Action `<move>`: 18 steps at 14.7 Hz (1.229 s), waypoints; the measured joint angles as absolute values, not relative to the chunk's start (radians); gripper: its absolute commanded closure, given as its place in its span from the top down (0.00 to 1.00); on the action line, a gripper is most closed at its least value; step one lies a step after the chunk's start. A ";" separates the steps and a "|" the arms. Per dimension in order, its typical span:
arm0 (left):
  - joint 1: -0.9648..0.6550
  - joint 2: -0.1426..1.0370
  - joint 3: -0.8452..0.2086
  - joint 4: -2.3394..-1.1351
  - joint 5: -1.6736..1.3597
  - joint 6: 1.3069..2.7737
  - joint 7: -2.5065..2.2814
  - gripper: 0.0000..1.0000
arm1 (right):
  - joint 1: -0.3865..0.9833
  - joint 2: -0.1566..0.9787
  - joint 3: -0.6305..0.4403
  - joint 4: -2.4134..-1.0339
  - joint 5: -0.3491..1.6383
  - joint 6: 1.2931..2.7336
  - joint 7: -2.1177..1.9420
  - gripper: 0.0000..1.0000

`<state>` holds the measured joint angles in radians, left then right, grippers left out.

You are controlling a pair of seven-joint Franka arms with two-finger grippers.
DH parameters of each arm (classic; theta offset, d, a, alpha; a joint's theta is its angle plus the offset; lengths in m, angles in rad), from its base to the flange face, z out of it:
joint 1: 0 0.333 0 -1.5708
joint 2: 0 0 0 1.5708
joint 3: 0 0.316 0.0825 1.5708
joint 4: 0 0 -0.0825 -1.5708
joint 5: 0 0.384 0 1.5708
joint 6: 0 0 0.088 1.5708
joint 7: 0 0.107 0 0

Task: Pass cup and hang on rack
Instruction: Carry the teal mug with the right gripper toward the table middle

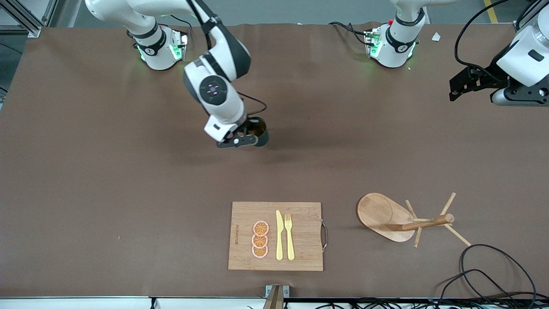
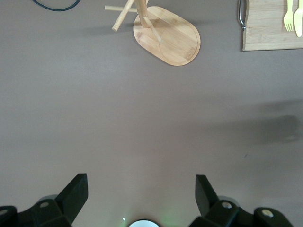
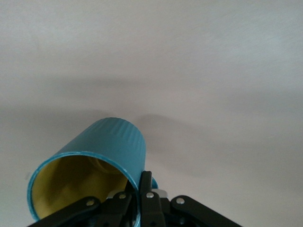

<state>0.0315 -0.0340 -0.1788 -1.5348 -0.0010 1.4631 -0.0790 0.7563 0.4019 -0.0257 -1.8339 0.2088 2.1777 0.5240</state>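
Brown matte covering spreads across the whole worktop [image 1: 107,180], with both arm bases standing along its edge farthest from the front camera. Over the middle of that brown surface hangs the right gripper [image 1: 240,138], its fingers pressed together on the rim of the small dark teal-green ribbed cup [image 3: 111,146]. One finger sits inside the yellowish-tan interior and the other outside the wall, close to the small side handle. The cup is tilted in the grip, its open mouth turned toward the right wrist camera, and it is clear of the surface with a shadow lying beneath it.

Toward the left arm's end of the worktop, the left gripper [image 2: 142,196] hovers over bare brown surface with its two black fingers [image 2: 75,191] spread wide apart and nothing between them; this arm waits.

Nearer to the front camera stands the light wooden rack [image 1: 386,214], a mug tree with an oval flat base, a central post and thin angled pegs, none of them carrying anything. Beside it, toward the right arm's end, lies a rectangular bamboo cutting board [image 1: 304,253] with a metal handle, carrying three orange slices [image 1: 260,239], a yellow plastic knife [image 1: 279,235] and a yellow plastic fork [image 1: 289,236]. Black cables [image 1: 493,274] loop on the worktop near the rack.
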 measured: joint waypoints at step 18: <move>0.032 -0.034 -0.177 -1.535 -0.001 1.470 -0.079 1.00 | 0.846 0.621 -0.036 -1.609 0.170 2.180 0.778 1.00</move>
